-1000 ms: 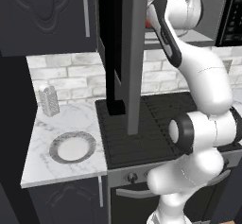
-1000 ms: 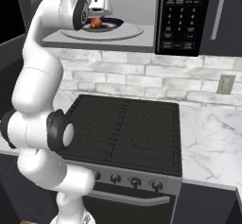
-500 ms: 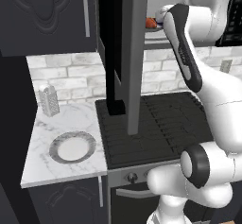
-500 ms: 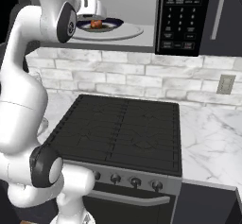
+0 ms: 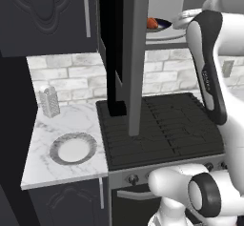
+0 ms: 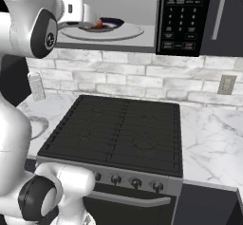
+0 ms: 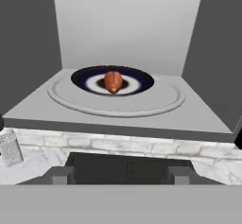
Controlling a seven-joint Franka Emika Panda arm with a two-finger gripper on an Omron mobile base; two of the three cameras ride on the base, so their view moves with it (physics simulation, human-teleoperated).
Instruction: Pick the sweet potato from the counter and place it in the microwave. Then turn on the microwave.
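Observation:
The sweet potato [image 7: 113,81] lies on a dark blue dish [image 7: 137,79] on the round plate [image 7: 156,100] inside the microwave [image 7: 28,53]. It shows as an orange-red lump [image 5: 151,23] [image 6: 98,24] in both base views. The microwave's door [image 5: 126,53] hangs open, seen edge-on, and its black button panel [image 6: 182,15] is to the right of the opening. My gripper [image 7: 120,133] [image 6: 95,21] hovers just outside the opening, facing the sweet potato and apart from it. Its jaws are open, with nothing between them. The marble counter [image 5: 71,120] [image 6: 213,138] lies below.
A black stovetop [image 5: 162,125] [image 6: 118,134] sits directly under the microwave. On the left counter stand a round plate [image 5: 73,148] and a metal grater [image 5: 49,101] [image 7: 9,147]. A wall outlet [image 6: 227,84] is on the brick backsplash at right.
My hand has drawn back out of the microwave and the arm has swung to a new pose. The sweet potato stays on the dish.

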